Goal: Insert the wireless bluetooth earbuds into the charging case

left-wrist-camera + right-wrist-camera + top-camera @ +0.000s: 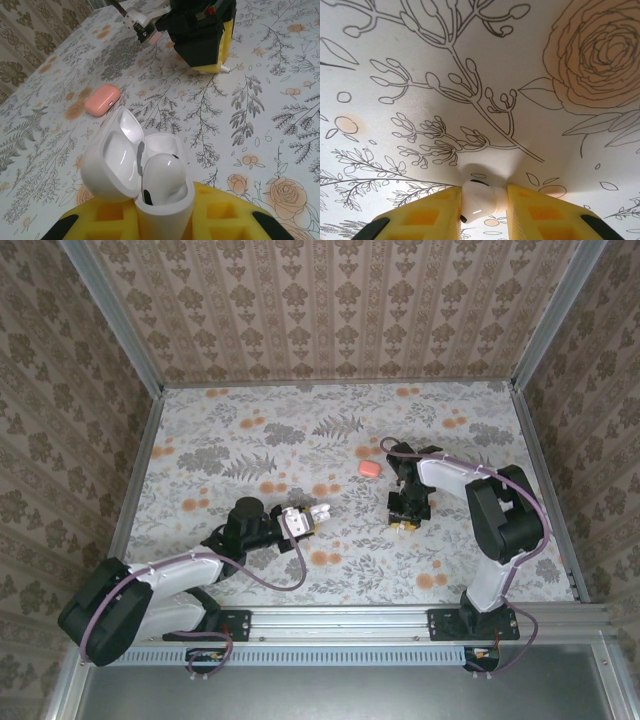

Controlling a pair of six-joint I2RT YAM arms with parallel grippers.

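My left gripper (303,521) is shut on the charging case (165,217), a glossy white case that its yellow fingers (227,210) clamp from both sides. The case's lid (112,160) stands open to the left. One white earbud (162,177) sits in the near socket, and the far socket is bare. My right gripper (482,194) points down at the table with its yellow pads (432,215) pressed against a second white earbud (480,198), which rests on the floral cloth. In the top view this gripper (404,524) stands to the right of the case (318,511).
An orange-pink rounded lump (369,468) lies on the cloth behind and between the two grippers, also seen as the pink lump (102,99) in the left wrist view. Patterned walls enclose the floral table (300,430) on three sides.
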